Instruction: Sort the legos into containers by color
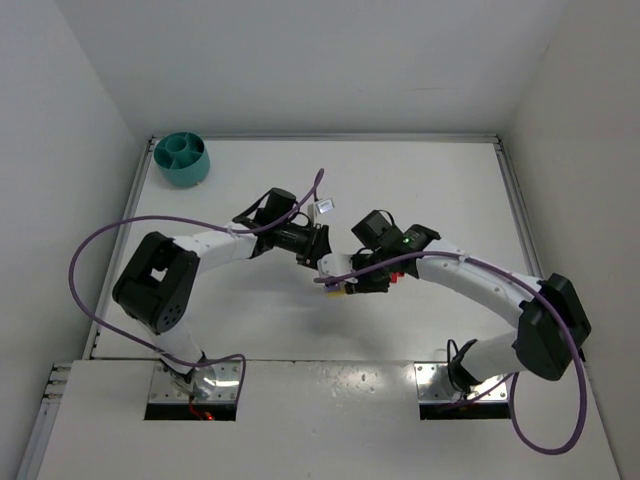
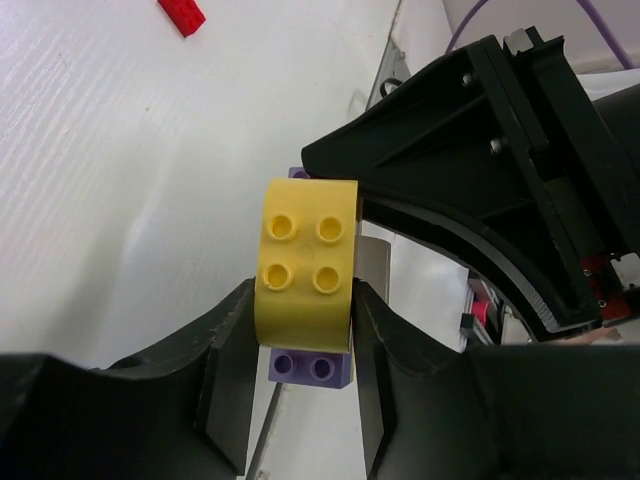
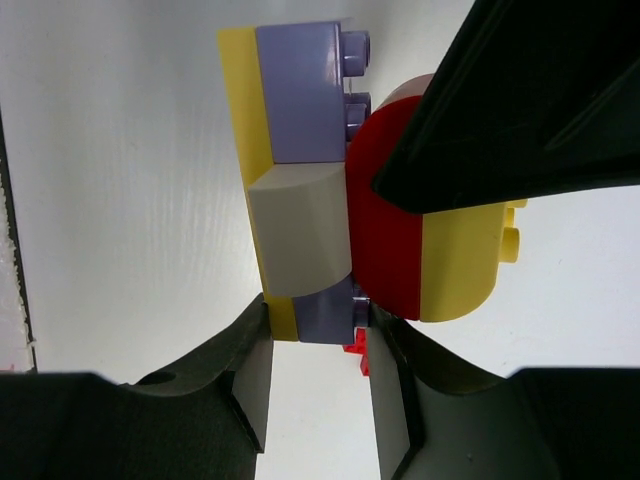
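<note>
Bowl (image 1: 181, 158) sits well apart from brick cluster (image 2: 305, 262); loose red brick (image 2: 181, 15) nearby.

The stack of bricks (image 1: 340, 288) is being held near the middle of the table (image 1: 430, 180), with the left gripper (image 1: 325, 265) reaching in from the left and the right gripper (image 1: 358, 280) from the right, each clamping its fingers on either side of the stack. The bowl (image 1: 181, 158) is standing well apart, in the far left corner. A loose brick (image 2: 181, 16) is lying on the table beyond the stack.
</note>
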Available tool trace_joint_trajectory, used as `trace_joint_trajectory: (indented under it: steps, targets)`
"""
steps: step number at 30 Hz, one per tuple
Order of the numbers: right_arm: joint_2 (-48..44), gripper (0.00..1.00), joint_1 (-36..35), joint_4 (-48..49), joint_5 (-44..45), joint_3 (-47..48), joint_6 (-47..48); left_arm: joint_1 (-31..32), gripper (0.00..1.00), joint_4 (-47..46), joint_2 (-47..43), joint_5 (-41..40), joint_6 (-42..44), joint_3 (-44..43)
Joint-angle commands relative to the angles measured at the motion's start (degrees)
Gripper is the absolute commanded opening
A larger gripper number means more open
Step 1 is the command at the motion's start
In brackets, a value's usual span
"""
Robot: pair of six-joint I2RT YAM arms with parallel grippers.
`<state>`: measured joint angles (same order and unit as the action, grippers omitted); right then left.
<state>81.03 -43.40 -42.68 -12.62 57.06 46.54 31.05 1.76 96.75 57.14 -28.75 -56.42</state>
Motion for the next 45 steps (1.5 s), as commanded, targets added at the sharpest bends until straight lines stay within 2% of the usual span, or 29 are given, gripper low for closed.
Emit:
trace_joint_trajectory:
  steps: [1, 7, 12, 17, 25, 31, 34, 39, 45]
  targets:
    - [-2.19, 0.01, -0.9, 1.54, -0.39, -2.12, 0.74, -0.98, 0.08, -3.08, 0.45, 2.44, -0.08, -2.63]
    - [-6.06, 0.01, 0.15, 1.54, 3.12, -10.45, 3.11, -4.93, 0.08, -3.08, 0.46, 2.97, -0.08, -3.78]
    - [-9.84, 0.01, 1.81, 6.72, 10.5, -17.41, 4.34, -9.77, 0.07, -2.37, 3.26, 0.6, 1.15, -7.2]
    - [-10.37, 0.01, 6.21, 10.76, 11.65, -19.52, -1.44, -10.57, 0.05, -0.53, 3.98, -3.35, 3.7, -8.44]
    - [-10.9, 0.0, 15.61, 11.39, 12.45, -18.39, -12.26, -10.57, 0.04, -1.76, -3.31, -13.27, 5.46, 0.17]
    - [-9.32, 0.0, 19.84, 11.47, 12.35, -15.84, -19.64, -1.53, 0.03, -0.18, -8.33, -28.04, 9.15, 4.56]
    - [-9.32, 0.0, 21.5, 10.87, 10.62, -14.7, -22.37, 1.82, 0.1, -0.18, -6.5, -28.58, 9.15, 4.57]
    - [-8.27, 0.0, 23.45, 9.1, 8.05, -13.02, -24.74, 4.01, 0.12, -0.18, -0.88, -27.53, 8.02, 1.4]
    - [-7.57, 0.0, 25.2, 11.03, 14.46, -14.43, -25.27, 5.08, 0.12, -0.18, 1.59, -26.48, 7.48, 0.0]
